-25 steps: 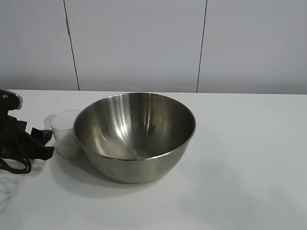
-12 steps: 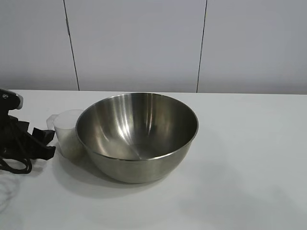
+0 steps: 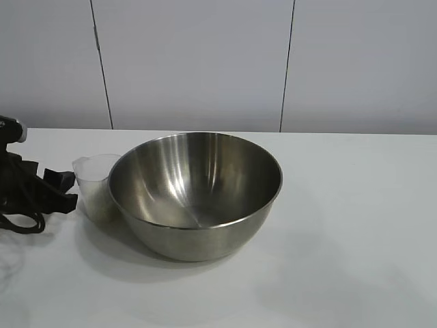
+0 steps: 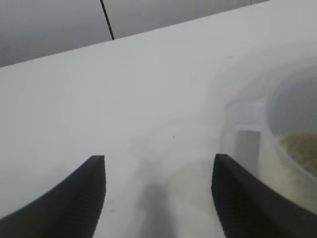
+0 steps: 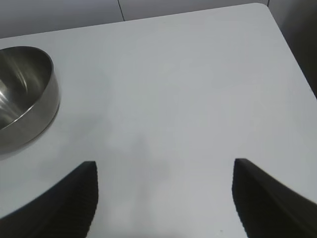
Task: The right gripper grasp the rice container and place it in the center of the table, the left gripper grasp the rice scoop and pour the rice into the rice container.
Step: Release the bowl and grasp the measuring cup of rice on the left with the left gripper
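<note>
Left gripper [image 4: 158,198]: black, two pointed fingers; I see them spread well apart with only bare tabletop between, at the table's left edge, just beside the scoop.
Rice scoop [image 3: 95,188]: small clear plastic cup, upright, touching the bowl's left side; grains [image 4: 301,148] visible inside.
Rice container [image 3: 194,191]: large round shiny steel bowl, near table centre.
Table [image 3: 355,225]: plain white top.
Right gripper [image 5: 163,198]: I see wide-spread fingers, nothing held, well apart from the bowl.

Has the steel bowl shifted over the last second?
Yes. The rice container slid slightly rightward: its right rim now sits nearer the wall seam above, though it has held since the half-second mark.
</note>
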Tool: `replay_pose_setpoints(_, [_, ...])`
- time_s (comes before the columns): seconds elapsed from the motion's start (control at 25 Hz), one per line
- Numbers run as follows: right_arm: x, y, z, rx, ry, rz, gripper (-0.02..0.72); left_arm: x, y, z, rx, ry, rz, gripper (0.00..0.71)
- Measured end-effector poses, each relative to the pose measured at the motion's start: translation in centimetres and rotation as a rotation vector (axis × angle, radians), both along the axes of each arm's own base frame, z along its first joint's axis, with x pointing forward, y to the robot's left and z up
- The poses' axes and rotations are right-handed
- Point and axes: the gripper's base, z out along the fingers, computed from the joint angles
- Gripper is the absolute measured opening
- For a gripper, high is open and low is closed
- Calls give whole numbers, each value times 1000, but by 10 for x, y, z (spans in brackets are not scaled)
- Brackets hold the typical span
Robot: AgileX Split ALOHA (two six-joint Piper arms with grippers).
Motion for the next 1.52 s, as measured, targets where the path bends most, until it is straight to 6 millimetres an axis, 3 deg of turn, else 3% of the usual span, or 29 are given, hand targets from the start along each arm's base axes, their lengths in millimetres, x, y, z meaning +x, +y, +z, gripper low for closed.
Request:
replay_pose_setpoints(0.52, [0,1,0,6,-2,3,516,-1,-3,-1,5,2,-35,451])
replay_pose_setpoints(0.72, [0,1,0,6,-2,3,516,-2,-3,-18,12,53,-35,451])
replay_pose_setpoints(1.2, [0,1,0,7,-2,3,516,26,-12,-6,-7,-47,-101,451])
replay_pose_setpoints(1.36, [0,1,0,11,-2,4,516,28,-6,-6,-21,-48,-111,447])
replay_pose_setpoints(1.52, [0,2,0,27,-5,15,516,31,9,-6,-75,-35,-60,363])
